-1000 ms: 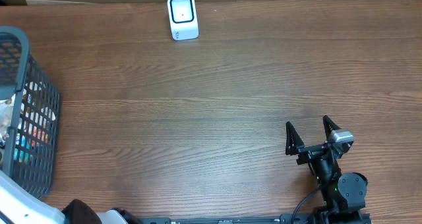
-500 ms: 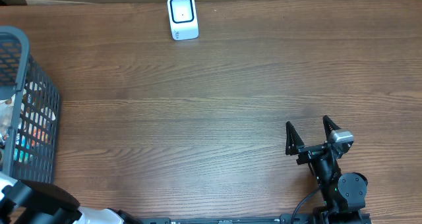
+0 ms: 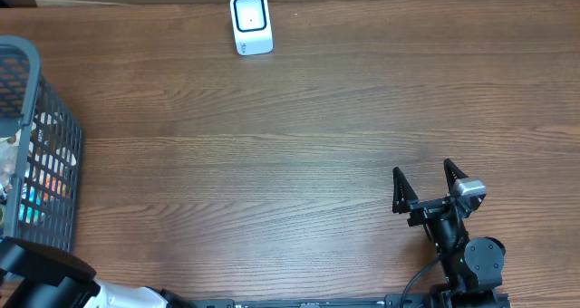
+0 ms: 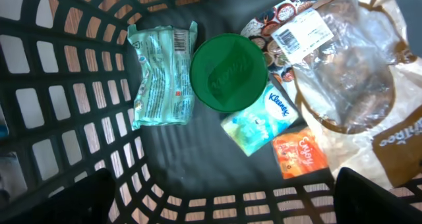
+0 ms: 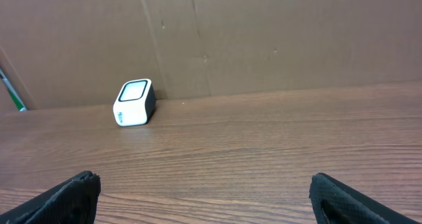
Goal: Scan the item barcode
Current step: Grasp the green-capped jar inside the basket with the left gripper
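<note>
The white barcode scanner (image 3: 251, 23) stands at the table's far edge and also shows in the right wrist view (image 5: 134, 102). Several items lie in the dark mesh basket (image 3: 54, 163): a green packet (image 4: 160, 76), a round green lid (image 4: 229, 71), a Kleenex pack (image 4: 262, 119), an orange packet (image 4: 300, 153) and a clear bag (image 4: 349, 79) with a barcode label (image 4: 302, 31). My left gripper (image 4: 224, 204) hangs open above the basket's inside, holding nothing. My right gripper (image 3: 424, 183) rests open and holds nothing near the front right, well away from the scanner.
The basket wall (image 4: 59, 105) rings the items closely on the left and near sides. A brown cardboard backdrop (image 5: 264, 33) rises behind the scanner. The left arm (image 3: 45, 276) shows at the front left corner beside the basket.
The left arm has shifted at the front left corner by the basket. The right arm and the scanner have stayed put.
</note>
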### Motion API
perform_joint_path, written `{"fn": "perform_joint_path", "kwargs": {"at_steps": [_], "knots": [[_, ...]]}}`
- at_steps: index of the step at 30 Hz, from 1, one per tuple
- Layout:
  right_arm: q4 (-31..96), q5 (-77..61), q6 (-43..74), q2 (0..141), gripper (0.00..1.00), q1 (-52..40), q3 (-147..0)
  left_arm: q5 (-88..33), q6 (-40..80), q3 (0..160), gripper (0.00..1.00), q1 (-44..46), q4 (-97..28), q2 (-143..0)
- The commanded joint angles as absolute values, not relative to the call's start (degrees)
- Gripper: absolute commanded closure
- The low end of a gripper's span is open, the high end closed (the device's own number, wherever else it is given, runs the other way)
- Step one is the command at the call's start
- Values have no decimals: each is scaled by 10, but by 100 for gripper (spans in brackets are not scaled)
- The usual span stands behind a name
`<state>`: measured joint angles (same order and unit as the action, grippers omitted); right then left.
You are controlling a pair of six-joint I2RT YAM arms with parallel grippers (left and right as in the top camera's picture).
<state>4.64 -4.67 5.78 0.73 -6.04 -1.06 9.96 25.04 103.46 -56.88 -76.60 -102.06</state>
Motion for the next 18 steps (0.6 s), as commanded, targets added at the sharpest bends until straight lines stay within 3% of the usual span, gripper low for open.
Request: {"fn": "perform_joint_path", "kwargs": {"at_steps": [1, 18], "knots": [[44, -48, 60, 2, 0, -59, -5, 129, 233, 1030, 12, -571, -764, -1036], [44, -48, 60, 2, 0, -59, -5, 169, 179, 931, 10, -574, -660, -1037]]}}
